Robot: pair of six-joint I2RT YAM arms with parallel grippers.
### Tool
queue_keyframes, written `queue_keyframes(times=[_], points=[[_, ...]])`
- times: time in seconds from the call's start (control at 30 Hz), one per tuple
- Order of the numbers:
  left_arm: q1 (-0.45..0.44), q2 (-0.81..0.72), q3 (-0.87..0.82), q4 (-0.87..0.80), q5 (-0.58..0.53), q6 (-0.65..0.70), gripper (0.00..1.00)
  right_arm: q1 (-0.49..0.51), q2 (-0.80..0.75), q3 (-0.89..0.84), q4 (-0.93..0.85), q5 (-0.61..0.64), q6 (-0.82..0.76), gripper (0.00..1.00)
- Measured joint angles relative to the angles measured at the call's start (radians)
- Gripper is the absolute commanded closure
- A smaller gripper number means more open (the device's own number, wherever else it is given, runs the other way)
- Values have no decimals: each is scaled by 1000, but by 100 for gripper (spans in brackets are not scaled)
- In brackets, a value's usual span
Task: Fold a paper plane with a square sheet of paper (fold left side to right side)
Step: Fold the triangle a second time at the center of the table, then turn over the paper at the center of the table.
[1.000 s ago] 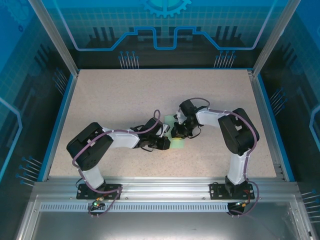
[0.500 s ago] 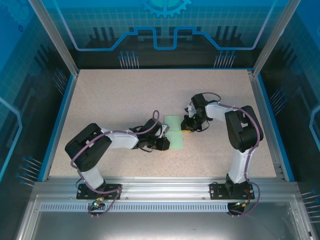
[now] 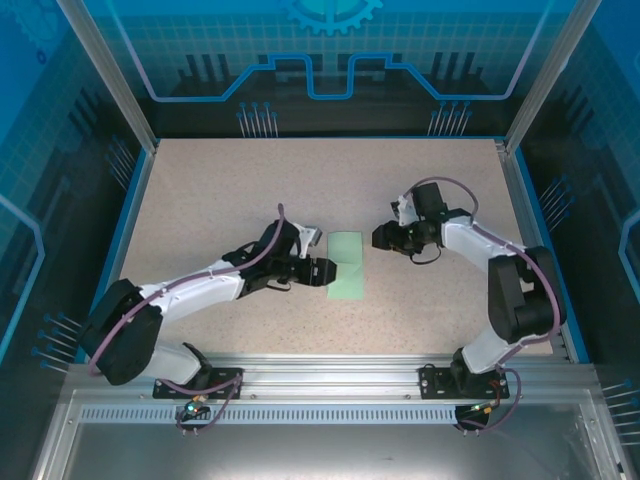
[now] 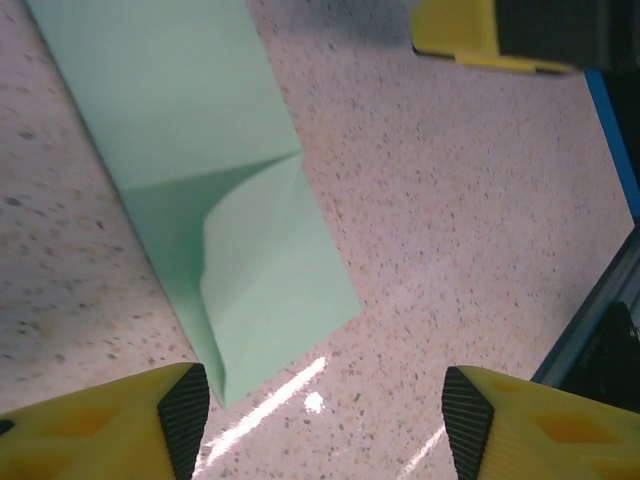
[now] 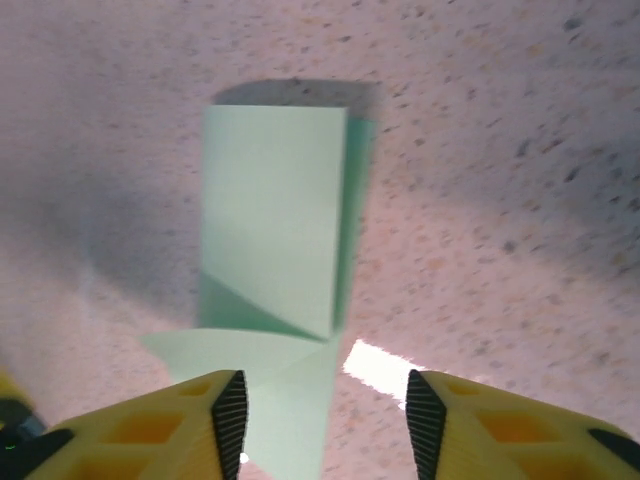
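Between left gripper (image 3: 322,271) and right gripper (image 3: 380,237) — jaws of both parted — lies the folded paper (image 3: 345,265).

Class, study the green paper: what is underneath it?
The green paper lies on the speckled table, which shows all around it. The patch of table directly beneath is covered, so anything there cannot be seen.

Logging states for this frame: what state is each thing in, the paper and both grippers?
square sheet of paper, folded to a narrow rectangle with a diagonal flap at one end, lying loose on the table.
left gripper, open, holding nothing.
right gripper, open, holding nothing.
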Motion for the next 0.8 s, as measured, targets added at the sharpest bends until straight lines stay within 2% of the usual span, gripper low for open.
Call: queue_keyframes(times=[0.2,0.3,0.4,0.53,0.63,0.8], points=[[26,101,34,-35,20,43,31,1,-26,-122,84,-92,29,42],[26,191,86,-43,37,57,34,5,-26,-153,95,-111,36,42],[26,267,140,-45,44,66,45,13,-26,-166,116,-124,44,43],[26,327,192,-55,31,73,67,26,-23,-173,135,-139,51,42],[26,335,203,-65,2,77,80,40,1,-173,158,-154,59,42],[26,335,204,-78,-40,84,83,65,49,-172,195,-180,82,41]])
